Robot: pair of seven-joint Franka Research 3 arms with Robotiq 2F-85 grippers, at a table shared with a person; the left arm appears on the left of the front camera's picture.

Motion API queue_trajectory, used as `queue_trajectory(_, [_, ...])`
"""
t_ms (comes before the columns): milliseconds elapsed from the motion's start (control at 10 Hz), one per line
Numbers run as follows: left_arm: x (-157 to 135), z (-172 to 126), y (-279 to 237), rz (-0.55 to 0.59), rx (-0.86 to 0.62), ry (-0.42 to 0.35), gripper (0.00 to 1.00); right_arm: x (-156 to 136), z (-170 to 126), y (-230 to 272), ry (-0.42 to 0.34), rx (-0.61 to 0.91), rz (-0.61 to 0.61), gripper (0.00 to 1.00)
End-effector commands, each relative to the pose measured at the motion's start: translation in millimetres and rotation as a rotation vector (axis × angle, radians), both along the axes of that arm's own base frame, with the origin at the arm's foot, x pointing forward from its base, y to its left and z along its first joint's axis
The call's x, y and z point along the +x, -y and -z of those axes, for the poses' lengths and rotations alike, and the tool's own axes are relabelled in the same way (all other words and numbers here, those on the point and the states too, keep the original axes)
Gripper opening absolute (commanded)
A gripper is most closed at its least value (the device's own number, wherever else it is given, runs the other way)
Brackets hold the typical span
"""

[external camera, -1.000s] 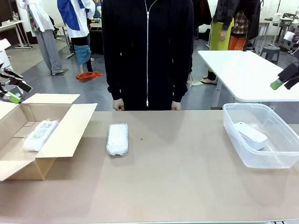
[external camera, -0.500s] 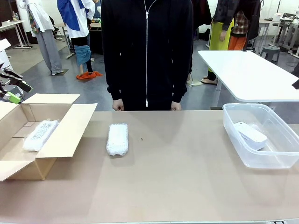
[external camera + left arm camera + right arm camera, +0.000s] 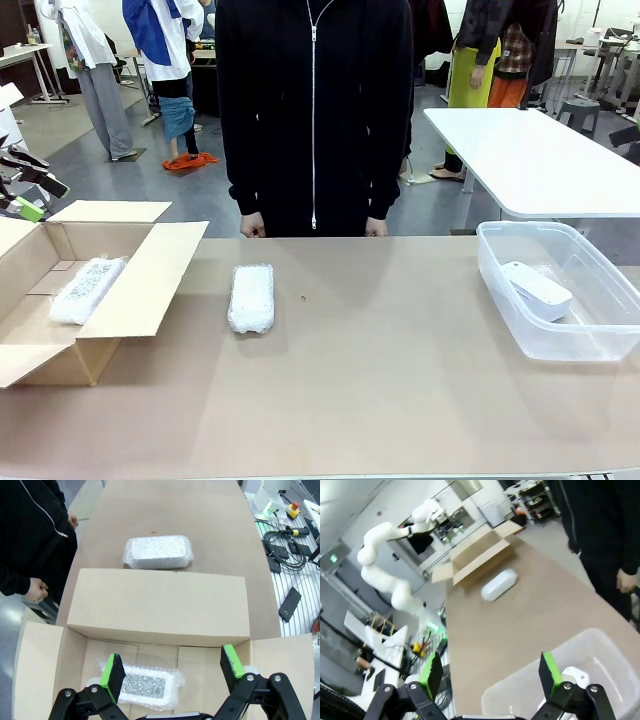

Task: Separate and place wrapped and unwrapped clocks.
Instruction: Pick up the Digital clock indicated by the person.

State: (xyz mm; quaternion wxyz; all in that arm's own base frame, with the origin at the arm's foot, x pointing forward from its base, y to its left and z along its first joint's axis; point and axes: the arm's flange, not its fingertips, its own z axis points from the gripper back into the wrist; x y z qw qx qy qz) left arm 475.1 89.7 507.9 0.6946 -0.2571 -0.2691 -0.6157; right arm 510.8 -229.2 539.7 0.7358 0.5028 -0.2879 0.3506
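One wrapped clock [image 3: 251,297] in bubble wrap lies on the brown table in front of the person. Another wrapped clock [image 3: 88,288] rests inside the open cardboard box [image 3: 150,270] at the left. The bare white unwrapped clock [image 3: 536,289] lies in the clear plastic bin [image 3: 530,226] at the right. My left gripper [image 3: 171,667] hovers open above the box, over the wrapped clock [image 3: 147,686] inside; the table's wrapped clock [image 3: 158,553] shows beyond the flap. My right gripper [image 3: 490,668] hangs open high above the bin [image 3: 520,695], nothing between its fingers.
The person stands at the far edge, both hands [image 3: 254,228] low at the table's rim. The box's flaps [image 3: 160,605] spread outward over the table. A white table [image 3: 530,160] stands behind the bin. My left arm [image 3: 390,580] shows far off in the right wrist view.
My right gripper has risen and turned, still partly in sight at the front view's right edge. The left gripper, the clocks, the box and the bin have stayed where they were.
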Motion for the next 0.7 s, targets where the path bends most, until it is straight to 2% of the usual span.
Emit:
queue_trajectory(0, [-2,-1,0,0.006,0.01,-0.003,1.0,-5,10,-19,-0.008,-0.063,0.047,1.0])
queue_trajectory(200, [-2,-1,0,0.006,0.01,-0.003,1.0,-10,20,-24,0.033,-0.128,0.002,1.0])
queue_trajectory(400, [-2,-1,0,0.006,0.01,-0.003,1.0,-18,17,-30,0.107,-0.146,-0.049,1.0])
queue_trajectory(600, [-2,-1,0,0.006,0.01,-0.003,1.0,-22,14,-36,0.136,-0.181,-0.065,1.0])
